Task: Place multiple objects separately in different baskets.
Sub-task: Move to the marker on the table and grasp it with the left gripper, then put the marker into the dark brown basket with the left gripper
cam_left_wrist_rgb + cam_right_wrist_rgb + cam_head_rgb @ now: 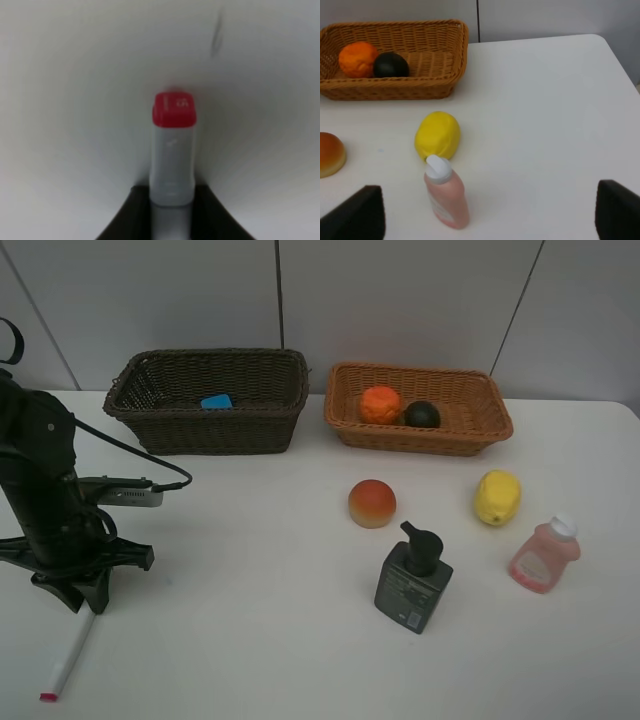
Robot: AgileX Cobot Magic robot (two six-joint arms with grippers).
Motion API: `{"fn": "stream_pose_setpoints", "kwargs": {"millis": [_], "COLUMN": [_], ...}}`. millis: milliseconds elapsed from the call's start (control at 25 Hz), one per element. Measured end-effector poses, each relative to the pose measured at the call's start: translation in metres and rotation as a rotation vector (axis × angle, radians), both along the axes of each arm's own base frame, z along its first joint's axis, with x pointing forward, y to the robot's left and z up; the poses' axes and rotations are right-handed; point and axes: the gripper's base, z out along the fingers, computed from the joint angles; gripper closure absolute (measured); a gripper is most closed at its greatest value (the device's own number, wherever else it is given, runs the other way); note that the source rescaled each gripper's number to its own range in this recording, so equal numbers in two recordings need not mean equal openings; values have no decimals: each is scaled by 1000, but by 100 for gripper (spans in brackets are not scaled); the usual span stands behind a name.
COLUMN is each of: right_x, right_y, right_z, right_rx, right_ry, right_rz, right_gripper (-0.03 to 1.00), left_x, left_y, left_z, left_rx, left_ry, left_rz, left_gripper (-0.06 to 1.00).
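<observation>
My left gripper [78,602] points down at the table's front left, shut on the end of the white red-capped marker [68,655], which lies on the table; the left wrist view shows the marker [172,155] between the dark fingers [125,220]. The orange [380,404] and mangosteen [422,414] lie in the orange-tan basket [420,435]. A small blue eraser [216,401] lies in the dark brown basket [205,430]. The peach [372,503], lemon [497,497], pump bottle [412,580] and pink bottle [544,555] are on the table. My right gripper [487,215] is open and empty, raised in front of the pink bottle [446,195].
The table is white, with a grey wall behind the baskets. The right arm is outside the exterior high view. In the right wrist view the lemon [438,135] lies just beyond the pink bottle, and the table's right edge [620,60] is close.
</observation>
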Motion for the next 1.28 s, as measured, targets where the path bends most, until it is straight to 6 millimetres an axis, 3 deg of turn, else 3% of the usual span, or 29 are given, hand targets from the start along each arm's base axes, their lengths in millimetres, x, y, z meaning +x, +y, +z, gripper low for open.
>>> {"fn": "stream_pose_setpoints", "kwargs": {"millis": [120,240,560,680,840,1040,1080,1200,1280], "right_x": [0,0,0,0,0,0,0,0,0], "right_y": [0,0,0,0,0,0,0,0,0], "right_z": [0,0,0,0,0,0,0,0,0], "right_rx": [0,0,0,0,0,0,0,0,0], "right_ry": [0,0,0,0,0,0,0,0,0], "right_rz": [0,0,0,0,0,0,0,0,0], "right_gripper": [-3,-3,-3,-3,-3,-3,-3,-3,-3], "left_x": [8,28,112,147,196,232,234,236,235], "left_y": [-1,-5,-27,-36,-46,-54,-54,-55,-55], "left_z": [14,49,156,177,171,130,122,108,107], "left_rx": [-25,-71,-244,-284,-304,-294,-286,-272,-268], "left_ry": [-142,-351,-849,-964,-1055,-1061,-1046,-1015,-1001], "left_rz": [-4,-7,69,83,85,73,65,50,46], "left_gripper": [92,92,92,92,92,90,82,27,4]}}
